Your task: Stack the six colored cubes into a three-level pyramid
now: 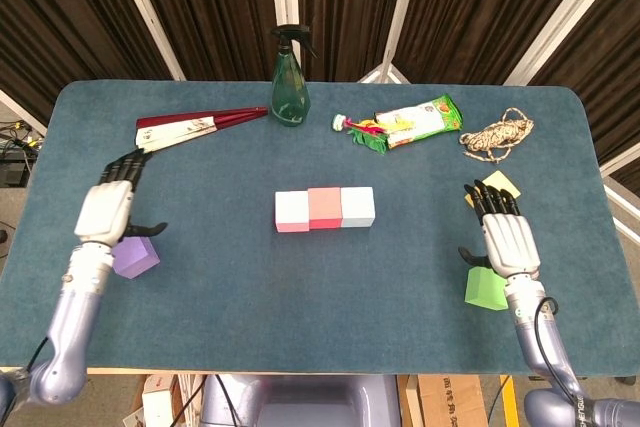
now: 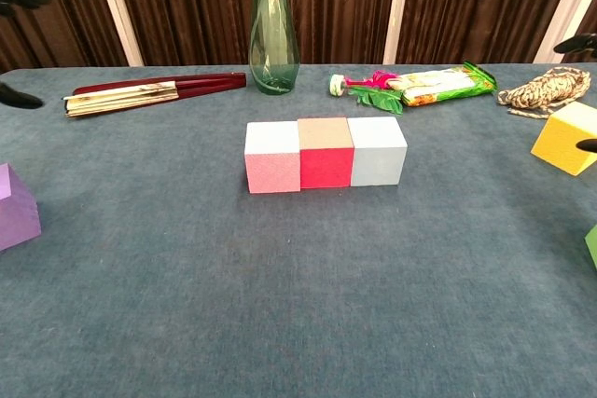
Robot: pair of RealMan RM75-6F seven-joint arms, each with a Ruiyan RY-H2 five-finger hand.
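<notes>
The left hand (image 1: pixel 108 212) hovers with fingers stretched and apart, holding nothing, right above the purple cube (image 1: pixel 135 256), and the right hand (image 1: pixel 507 240) is spread and empty too, between the yellow cube (image 1: pixel 500 185) behind it and the green cube (image 1: pixel 486 288) at its wrist. In the middle of the table (image 1: pixel 320 347) three cubes touch in one row: pink (image 2: pixel 272 157), red (image 2: pixel 326 154), pale blue (image 2: pixel 377 151). Behind them are a folded fan (image 1: pixel 195 126), a bottle (image 1: pixel 289 77), a snack bag (image 1: pixel 420 121) and a rope (image 1: pixel 497 135).

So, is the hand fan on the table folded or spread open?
Folded. The fan lies flat beside the green spray bottle, its ribs packed together in one narrow bundle; the chest view shows the same.
</notes>
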